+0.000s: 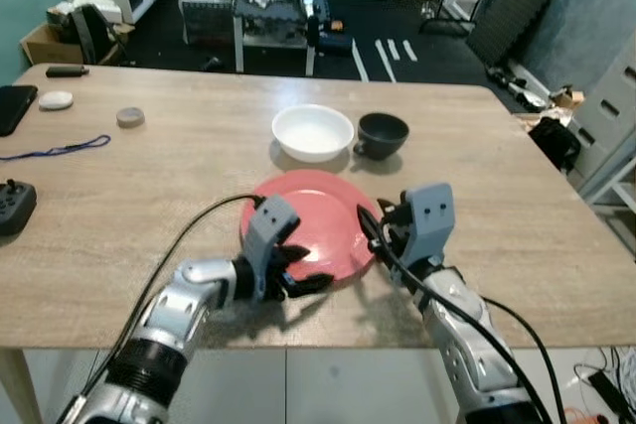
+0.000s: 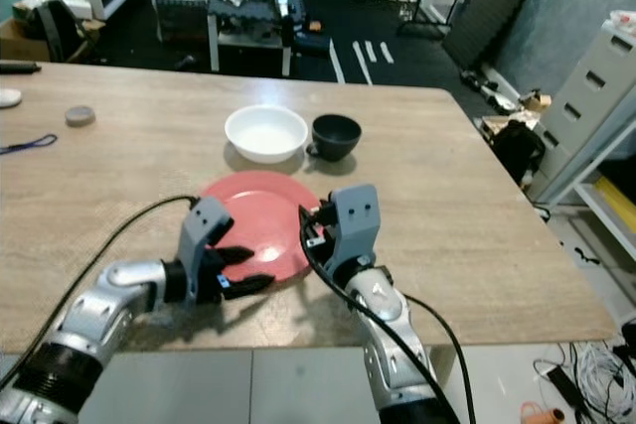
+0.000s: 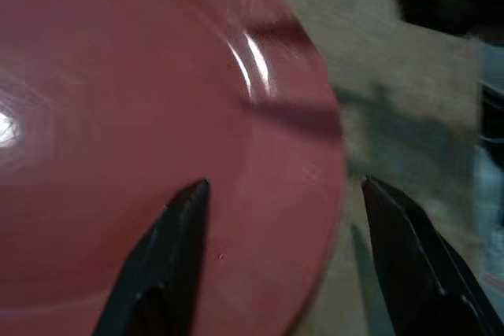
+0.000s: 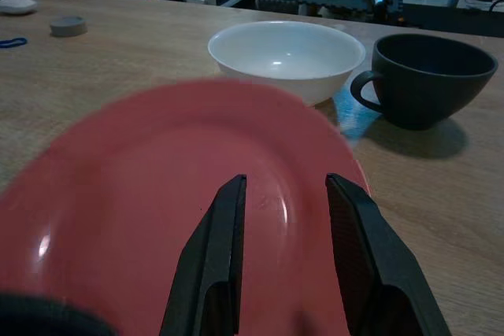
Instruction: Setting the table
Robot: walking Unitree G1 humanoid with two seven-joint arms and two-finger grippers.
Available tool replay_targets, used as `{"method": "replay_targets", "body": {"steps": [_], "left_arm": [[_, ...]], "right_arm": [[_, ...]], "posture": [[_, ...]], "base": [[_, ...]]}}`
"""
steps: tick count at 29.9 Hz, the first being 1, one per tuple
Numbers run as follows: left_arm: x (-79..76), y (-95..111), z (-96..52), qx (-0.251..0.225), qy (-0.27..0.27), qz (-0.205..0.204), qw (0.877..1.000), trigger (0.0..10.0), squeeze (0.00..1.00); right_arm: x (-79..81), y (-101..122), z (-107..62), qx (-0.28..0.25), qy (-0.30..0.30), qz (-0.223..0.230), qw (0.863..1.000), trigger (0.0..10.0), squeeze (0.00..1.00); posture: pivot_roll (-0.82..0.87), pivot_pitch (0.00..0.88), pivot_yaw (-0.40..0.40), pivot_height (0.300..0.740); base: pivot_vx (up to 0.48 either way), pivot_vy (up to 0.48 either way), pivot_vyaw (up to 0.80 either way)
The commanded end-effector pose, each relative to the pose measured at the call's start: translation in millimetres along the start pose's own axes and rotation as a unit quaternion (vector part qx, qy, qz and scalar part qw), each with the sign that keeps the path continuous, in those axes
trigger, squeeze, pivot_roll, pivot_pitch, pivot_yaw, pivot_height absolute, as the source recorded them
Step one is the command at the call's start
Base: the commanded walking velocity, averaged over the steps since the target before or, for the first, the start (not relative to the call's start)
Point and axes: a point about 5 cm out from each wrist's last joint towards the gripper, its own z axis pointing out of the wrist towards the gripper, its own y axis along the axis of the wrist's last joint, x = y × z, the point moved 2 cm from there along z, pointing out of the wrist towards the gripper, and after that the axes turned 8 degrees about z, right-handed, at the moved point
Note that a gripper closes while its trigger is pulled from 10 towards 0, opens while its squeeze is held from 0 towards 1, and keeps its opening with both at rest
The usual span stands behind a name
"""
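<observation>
the red plate (image 1: 313, 225) lay flat on the wooden table (image 1: 517, 206), close to the near edge and directly in front of the robot, with the white bowl (image 1: 313, 132) just beyond it and the dark cup (image 1: 383, 134) beside the bowl on the robot's right. both arms bracketed the plate. the left gripper (image 1: 303, 275) sat at the plate's near-left rim, its two black fingers spread apart; in the left wrist view one finger (image 3: 169, 261) lay over the plate's surface and the other (image 3: 409, 249) over the bare table outside the rim, so the rim ran between them without being pinched. the right gripper (image 1: 376, 235) stood at the plate's right edge, its fingers parted and pointing across the plate toward the bowl and cup, with nothing between them but the plate's surface below. the relation that mattered was this straddle: the plate's edge lay in the left gripper's gap, making that arm seemingly the nearer to a grasp, while the right one looked placed more to steady or push from the opposite side. whether either finger actually touched the plate could not be told. farther off on the robot's left lay a small round grey object (image 1: 130, 117) and a blue cord (image 1: 60, 149).
</observation>
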Motion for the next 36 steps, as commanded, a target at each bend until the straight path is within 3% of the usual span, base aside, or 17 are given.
{"method": "replay_targets", "body": {"steps": [1, 7, 12, 13, 17, 22, 24, 27, 29, 32, 36], "left_arm": [[-17.3, -25.3, 3.2, 0.038, -0.023, -0.042, 0.998, 10.0, 0.0], [-26.1, -18.4, -1.8, 0.01, -0.008, -0.053, 0.999, 10.0, 0.0], [-16.2, 27.0, -19.2, -0.069, 0.039, -0.045, 0.996, 10.0, 0.0], [-16.2, 27.0, -19.2, -0.069, 0.039, -0.045, 0.996, 10.0, 0.0], [-14.4, 63.1, -35.7, -0.118, 0.064, -0.012, 0.991, 10.0, 0.0], [-9.2, 83.2, -52.5, -0.142, 0.105, 0.022, 0.984, 10.0, 0.0], [-1.3, 77.8, -59.1, -0.134, 0.135, 0.026, 0.981, 10.0, 0.0], [25.4, 51.3, -75.1, -0.089, 0.229, 0.031, 0.969, 10.0, 0.0], [25.4, 51.3, -75.1, -0.089, 0.229, 0.031, 0.969, 10.0, 0.0], [54.5, 18.9, -81.1, -0.047, 0.289, 0.03, 0.956, 10.0, 0.0], [69.9, 10.7, -75.9, -0.036, 0.295, 0.025, 0.955, 10.0, 0.0]], "right_arm": [[-3.6, -3.5, -0.9, 0.005, -0.007, 0.0, 1.0, 10.0, 0.0], [-2.8, -3.7, 1.0, 0.004, -0.006, 0.002, 1.0, 10.0, 0.0], [-1.5, -3.3, 3.2, 0.003, -0.003, 0.003, 1.0, 10.0, 0.0], [-1.5, -3.3, 3.2, 0.003, -0.003, 0.003, 1.0, 10.0, 0.0], [-0.8, -2.7, 5.0, 0.0, -0.003, 0.005, 1.0, 10.0, 0.0], [-1.5, -2.5, 5.4, -0.005, -0.01, 0.006, 1.0, 10.0, 0.0], [-3.8, -1.9, 5.1, -0.009, -0.02, 0.006, 1.0, 10.0, 0.0], [-12.7, 0.4, 3.6, -0.02, -0.048, 0.006, 0.999, 10.0, 0.0], [-12.7, 0.4, 3.6, -0.02, -0.048, 0.006, 0.999, 10.0, 0.0], [-25.5, 2.2, 1.5, -0.029, -0.081, -0.003, 0.996, 10.0, 0.0], [-42.0, 0.5, -3.4, -0.029, -0.12, -0.026, 0.992, 10.0, 0.0]], "posture": [[0.12, 0.286, 0.026, 0.74], [0.13, 0.286, 0.018, 0.74], [0.14, 0.282, 0.013, 0.74], [0.14, 0.282, 0.013, 0.74], [0.15, 0.278, 0.014, 0.74], [0.15, 0.272, 0.019, 0.74], [0.15, 0.274, 0.018, 0.74], [0.15, 0.272, 0.012, 0.74], [0.15, 0.272, 0.012, 0.74], [0.14, 0.264, 0.004, 0.74], [0.13, 0.263, 0.008, 0.74]], "base": [[0.0, 0.0, 0.0], [0.0, 0.0, 0.0], [0.0, 0.0, 0.0], [0.0, 0.0, 0.0], [0.0, 0.0, 0.0], [0.0, 0.0, 0.0], [0.0, 0.0, 0.0], [0.0, 0.0, 0.0], [0.0, 0.0, 0.0], [0.0, 0.0, 0.0], [0.0, 0.0, 0.0]]}}
